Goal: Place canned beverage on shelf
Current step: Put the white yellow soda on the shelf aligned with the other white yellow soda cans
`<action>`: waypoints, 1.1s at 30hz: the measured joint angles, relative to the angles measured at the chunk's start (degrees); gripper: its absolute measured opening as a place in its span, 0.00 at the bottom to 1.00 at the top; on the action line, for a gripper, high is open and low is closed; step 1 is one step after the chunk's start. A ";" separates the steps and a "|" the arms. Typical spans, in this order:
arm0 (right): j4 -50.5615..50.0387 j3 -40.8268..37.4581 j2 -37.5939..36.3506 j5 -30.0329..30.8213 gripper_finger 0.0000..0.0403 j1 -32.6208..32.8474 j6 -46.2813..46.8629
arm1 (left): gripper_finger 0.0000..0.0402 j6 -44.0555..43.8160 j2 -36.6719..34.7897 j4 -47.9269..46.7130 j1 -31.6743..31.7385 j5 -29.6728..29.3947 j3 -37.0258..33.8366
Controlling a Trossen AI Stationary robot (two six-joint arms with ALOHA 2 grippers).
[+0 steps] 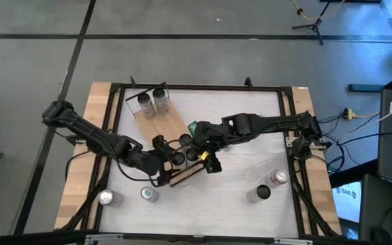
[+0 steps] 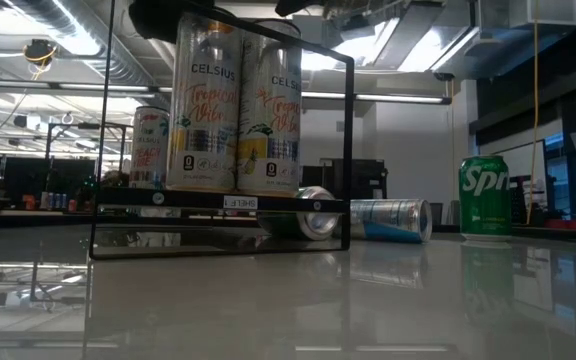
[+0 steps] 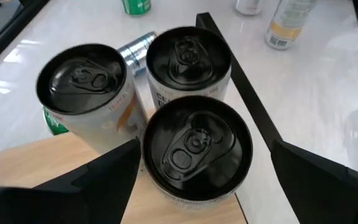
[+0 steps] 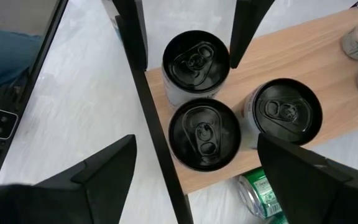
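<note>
The shelf (image 1: 172, 129) is a light-wood board with dark edges, lying aslant on the table. Two tall cans (image 1: 152, 102) stand at its far end. Three black-topped cans (image 1: 180, 155) stand close together at its near end, and show as Celsius cans in the low view (image 2: 233, 105). My left gripper (image 3: 204, 155) is open above that group, its fingers on either side of the end can (image 3: 197, 146). My right gripper (image 4: 194, 155) is open above the neighbouring can (image 4: 204, 134), its fingers well apart from it.
A green can (image 4: 260, 193) lies on its side beside the shelf, with a silver can (image 3: 135, 45) lying near it. Loose cans stand on the table near the front: two at the left (image 1: 106, 197) (image 1: 149, 194), two at the right (image 1: 262, 193) (image 1: 278, 177).
</note>
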 joint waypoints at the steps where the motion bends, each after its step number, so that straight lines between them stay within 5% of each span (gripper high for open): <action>1: 0.00 0.00 0.00 0.00 0.82 0.00 0.00 | 0.87 -0.03 0.19 0.00 0.00 0.02 0.00; 24: -0.02 0.00 0.00 0.00 0.82 0.00 0.00 | 0.86 -1.79 0.25 -0.53 0.00 0.50 -0.04; 33: -0.02 0.00 0.02 0.00 0.82 -0.01 0.00 | 0.71 -1.84 0.25 -0.70 0.04 0.09 -0.04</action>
